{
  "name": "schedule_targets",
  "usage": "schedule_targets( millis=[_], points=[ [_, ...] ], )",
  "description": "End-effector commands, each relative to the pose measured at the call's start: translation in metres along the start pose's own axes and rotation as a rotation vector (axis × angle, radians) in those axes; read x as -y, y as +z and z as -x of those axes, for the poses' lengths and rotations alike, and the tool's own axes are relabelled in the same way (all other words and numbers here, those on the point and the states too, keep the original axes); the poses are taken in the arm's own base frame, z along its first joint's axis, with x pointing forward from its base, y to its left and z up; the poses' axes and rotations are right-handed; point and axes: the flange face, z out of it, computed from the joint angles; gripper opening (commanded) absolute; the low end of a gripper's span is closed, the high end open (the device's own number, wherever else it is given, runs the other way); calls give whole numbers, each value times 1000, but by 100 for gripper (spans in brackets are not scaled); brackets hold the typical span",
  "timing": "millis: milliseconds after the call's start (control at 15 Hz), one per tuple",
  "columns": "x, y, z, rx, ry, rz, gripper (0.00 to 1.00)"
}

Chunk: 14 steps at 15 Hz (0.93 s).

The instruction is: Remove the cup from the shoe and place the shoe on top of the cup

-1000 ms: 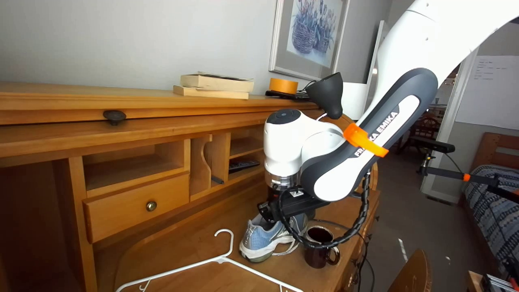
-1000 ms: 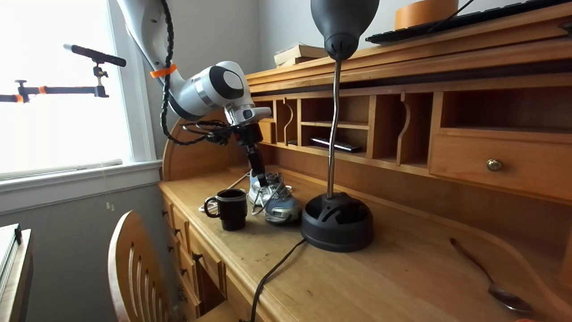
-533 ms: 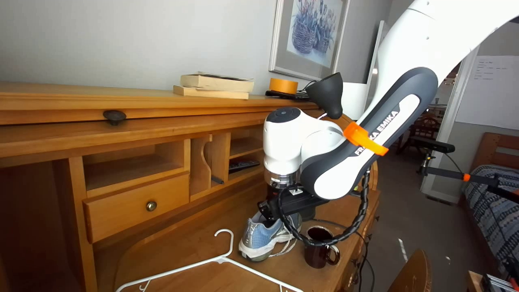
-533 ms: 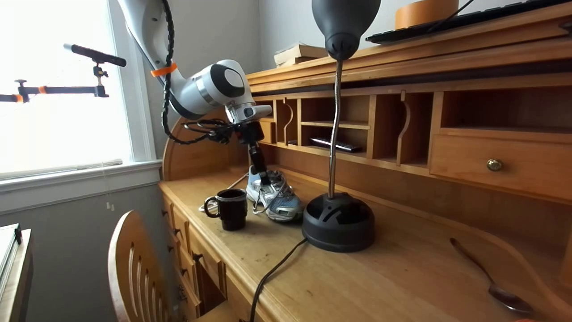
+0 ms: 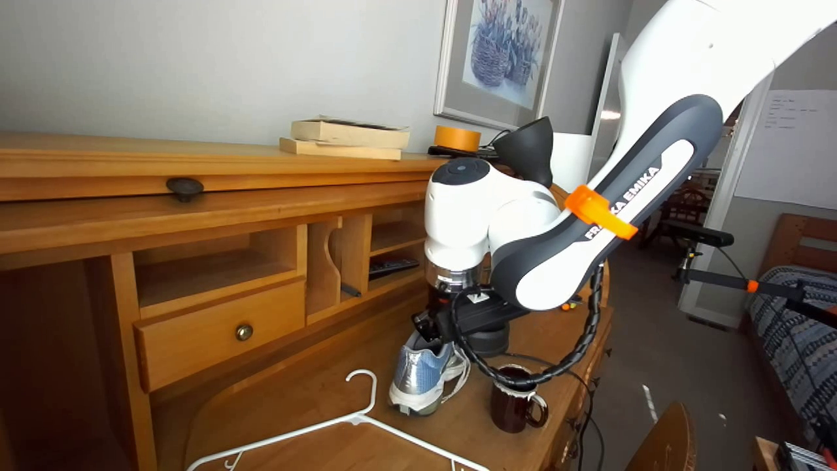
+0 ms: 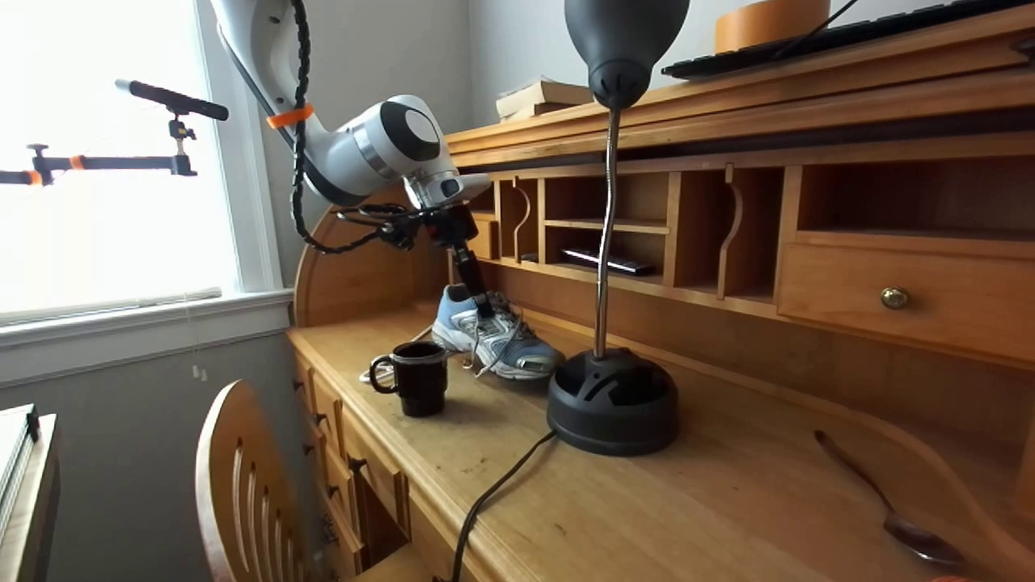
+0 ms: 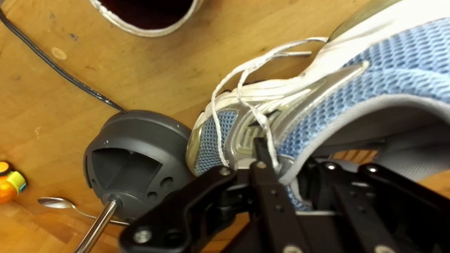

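On the desk (image 6: pixel 687 501), the gripper (image 7: pixel 285 156) grasps the shoe (image 6: pixel 503 339) by its collar; from this grip, the cup (image 6: pixel 423 386) stands near but apart, toward the front edge.

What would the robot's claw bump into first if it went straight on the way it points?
The desk, probably, with the shoe in between: the gripper points down and holds it. Any gap under the shoe is hard to judge.
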Motion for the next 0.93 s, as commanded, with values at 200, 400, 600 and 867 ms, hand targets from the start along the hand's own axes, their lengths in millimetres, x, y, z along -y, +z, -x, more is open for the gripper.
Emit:
schedule_targets(
  millis=[200, 400, 600, 867],
  points=[
    [-15, -53, 20, -99, -50, -29, 4],
    [-26, -79, 34, -141, -70, -50, 4],
    [-43, -98, 43, -195, -68, -51, 4],
    [-71, -112, 50, -224, -55, -52, 4]
  ],
)
